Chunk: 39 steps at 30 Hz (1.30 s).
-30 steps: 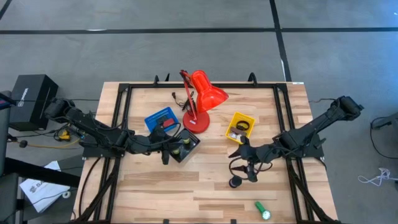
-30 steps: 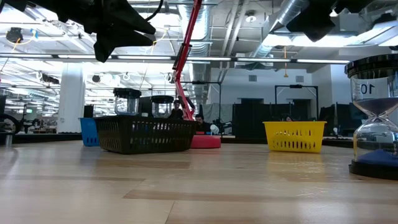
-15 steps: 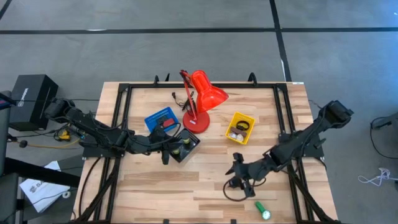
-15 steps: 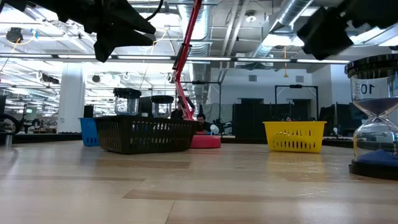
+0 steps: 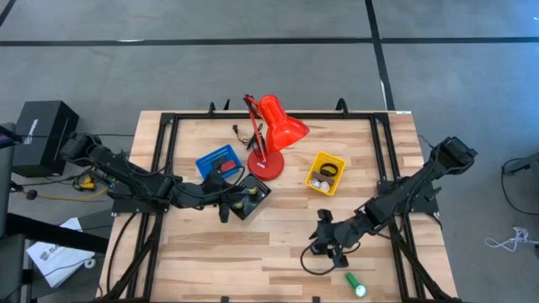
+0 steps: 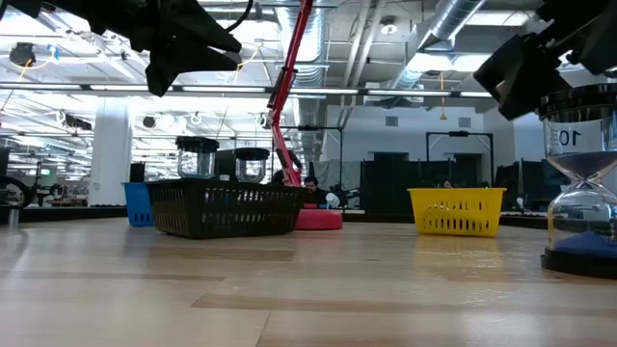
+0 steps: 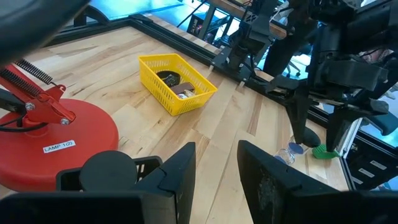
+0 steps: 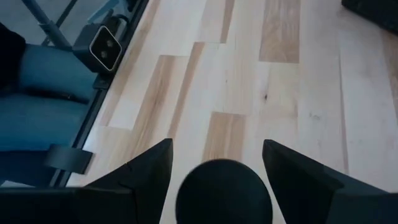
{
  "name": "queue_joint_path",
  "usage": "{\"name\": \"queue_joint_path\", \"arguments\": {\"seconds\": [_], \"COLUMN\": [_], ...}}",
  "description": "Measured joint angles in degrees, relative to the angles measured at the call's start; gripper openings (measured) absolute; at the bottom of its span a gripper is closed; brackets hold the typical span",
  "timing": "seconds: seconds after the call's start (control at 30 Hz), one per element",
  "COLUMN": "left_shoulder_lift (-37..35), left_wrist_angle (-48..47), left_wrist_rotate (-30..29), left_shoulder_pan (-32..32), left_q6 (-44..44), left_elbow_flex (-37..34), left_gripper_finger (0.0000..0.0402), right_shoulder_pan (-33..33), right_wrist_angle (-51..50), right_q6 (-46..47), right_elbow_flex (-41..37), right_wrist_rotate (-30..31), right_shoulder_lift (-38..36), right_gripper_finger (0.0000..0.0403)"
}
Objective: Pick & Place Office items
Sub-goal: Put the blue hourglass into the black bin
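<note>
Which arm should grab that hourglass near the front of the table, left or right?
Right. In the right wrist view, the right gripper is open around the hourglass top. The left gripper sits over the black basket beside the lamp, farther away.

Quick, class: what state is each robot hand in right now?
Left hand: open, holding nothing.
Right hand: open around a black round object, not visibly gripping.

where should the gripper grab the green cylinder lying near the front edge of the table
Take the green cylinder across its middle, coming straight down from above. In the high view it lies on its side, tilted diagonally, so the fingers should straddle its narrow width, turned square to its long axis. The right gripper is nearest, but it is over an hourglass.
</note>
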Motion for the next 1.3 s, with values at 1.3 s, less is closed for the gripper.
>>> {"name": "queue_joint_path", "arguments": {"seconds": [1.3], "left_shoulder_lift": [0.0], "left_wrist_angle": [0.0], "left_wrist_rotate": [0.0], "left_shoulder_pan": [0.0], "left_q6": [0.0], "left_elbow_flex": [0.0], "left_gripper_finger": [0.0113], "right_shoulder_pan": [-1.6], "right_wrist_angle": [-7.1], "right_q6": [1.3], "right_elbow_flex": [0.0], "right_wrist_rotate": [-2.8], "right_shoulder_lift": [0.0], "right_gripper_finger": [0.0212]}}
